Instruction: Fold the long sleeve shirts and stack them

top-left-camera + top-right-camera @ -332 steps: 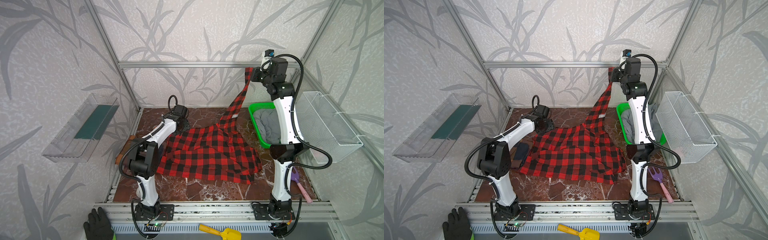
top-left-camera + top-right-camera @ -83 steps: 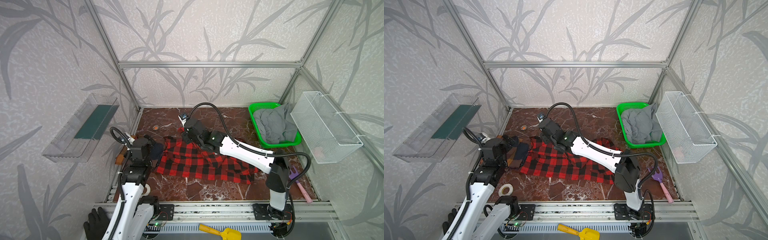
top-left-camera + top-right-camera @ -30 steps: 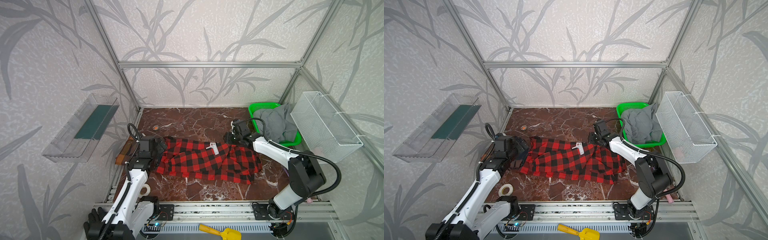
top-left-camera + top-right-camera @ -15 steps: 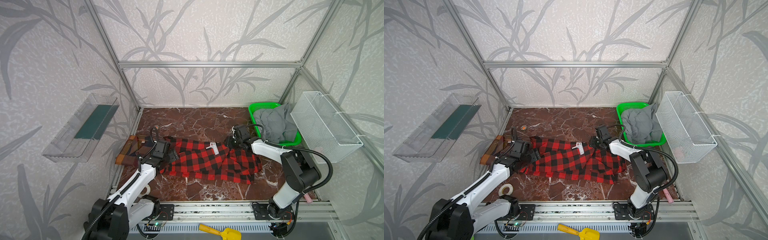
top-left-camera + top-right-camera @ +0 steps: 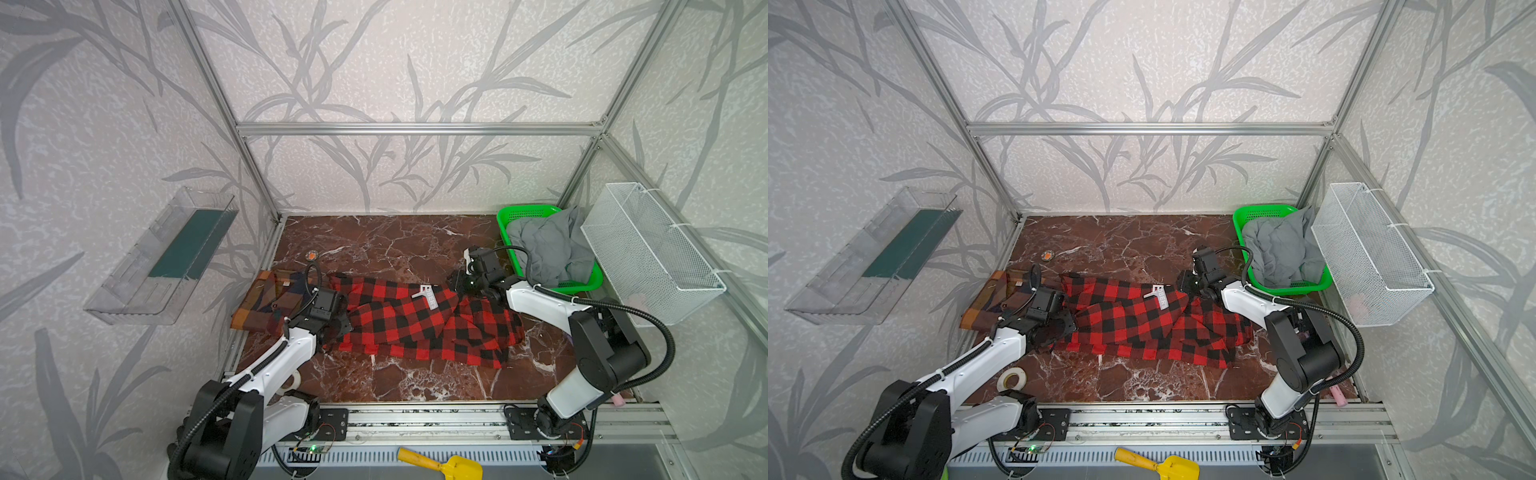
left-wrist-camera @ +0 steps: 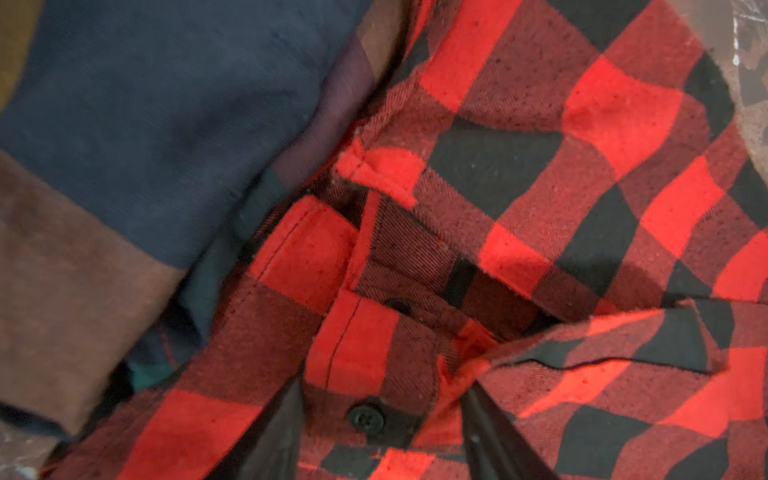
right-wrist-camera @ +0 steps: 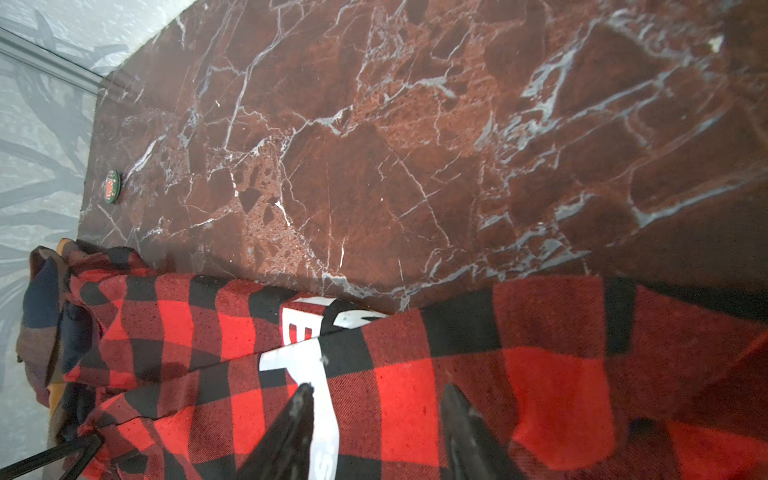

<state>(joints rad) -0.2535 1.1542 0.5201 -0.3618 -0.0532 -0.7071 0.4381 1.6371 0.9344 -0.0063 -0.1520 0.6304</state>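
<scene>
A red-and-black check long sleeve shirt (image 5: 415, 324) (image 5: 1133, 320) lies stretched across the middle of the marble table, partly folded, with a white label (image 5: 428, 293) showing. A brown, orange and navy plaid shirt (image 5: 266, 303) (image 5: 992, 303) lies folded at the left edge, touching the red shirt's left end. My left gripper (image 5: 334, 328) (image 6: 382, 388) is down on that left end. Its jaws stand apart and straddle a buttoned placket of red cloth (image 6: 582, 166). My right gripper (image 5: 461, 284) (image 7: 377, 390) rests on the shirt's back edge just right of the label (image 7: 299, 361), open over flat cloth.
A green basket (image 5: 511, 214) holding grey cloth (image 5: 548, 245) stands at the back right, just behind my right wrist. A white wire basket (image 5: 648, 249) hangs on the right wall and a clear shelf (image 5: 166, 257) on the left. A tape roll (image 5: 1012, 379) lies front left, a small round token (image 5: 311, 254) back left.
My left gripper is still over the red shirt's left end, and its jaws still stand open around the cloth. The right gripper has barely moved.
</scene>
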